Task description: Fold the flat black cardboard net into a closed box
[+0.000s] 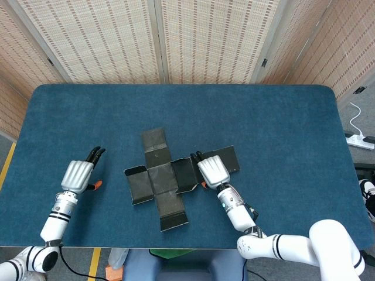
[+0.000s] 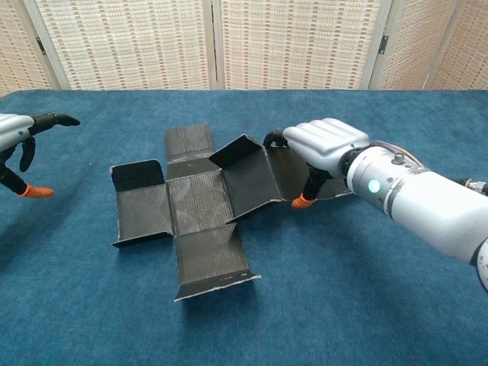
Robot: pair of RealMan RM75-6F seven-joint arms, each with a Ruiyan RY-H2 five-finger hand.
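— Position of the black cardboard net (image 1: pixel 161 178)?

— Mid-worktop (image 1: pixel 281 129), spread in a cross, partly folded, the panel beside the right hand and a flap at the left end tilted up.

— Right hand (image 1: pixel 212 171)?

— Palm down on the net's right arm, fingers curled over its far edge, grasping that panel.

— Left hand (image 1: pixel 78 174)?

— Well apart from the net, above the blue worktop, fingers spread, grasping nothing.

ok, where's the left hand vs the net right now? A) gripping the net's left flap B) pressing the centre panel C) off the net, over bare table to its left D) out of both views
C: the left hand hangs over the blue table, clear of the net; only the right hand touches it.
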